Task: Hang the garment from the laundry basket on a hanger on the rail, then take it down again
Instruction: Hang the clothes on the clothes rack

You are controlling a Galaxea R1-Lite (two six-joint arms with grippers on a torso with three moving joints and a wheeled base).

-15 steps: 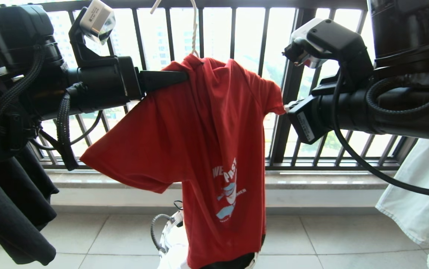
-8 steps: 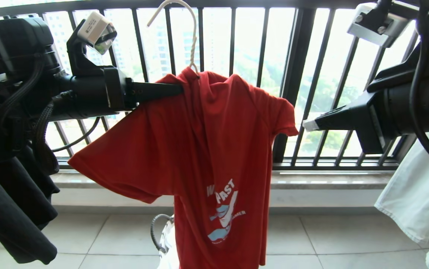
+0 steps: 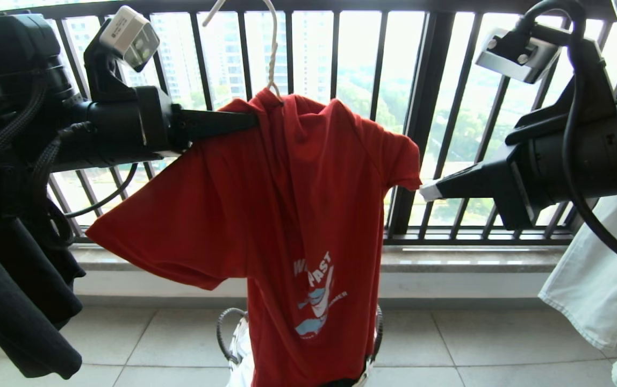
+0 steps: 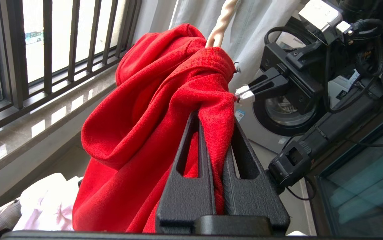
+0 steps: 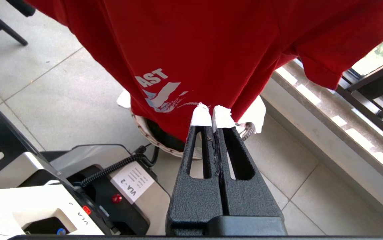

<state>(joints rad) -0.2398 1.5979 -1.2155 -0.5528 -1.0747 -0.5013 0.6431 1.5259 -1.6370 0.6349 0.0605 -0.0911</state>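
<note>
the red t-shirt (image 3: 298,215) hangs on the thin white hanger (image 3: 272,54), whose hook runs up out of the head view in front of the black window bars (image 3: 427,107). the left pincer (image 3: 252,121) is clamped on the shirt's shoulder fabric right beside the hanger's neck — in the left wrist view the red cloth is pinched between its two black fingers (image 4: 191,160). the right pincer (image 3: 428,191) is closed with nothing in it, its white-tipped fingers pressed together just beside the shirt's other sleeve, apart from the cloth. below the shirt's hem the laundry basket (image 3: 233,338) stands on the tiled floor (image 3: 475,344) — partly hidden. dark clothes (image 3: 13,301) hang at the left, a pale garment (image 3: 598,279) at the right.
</note>
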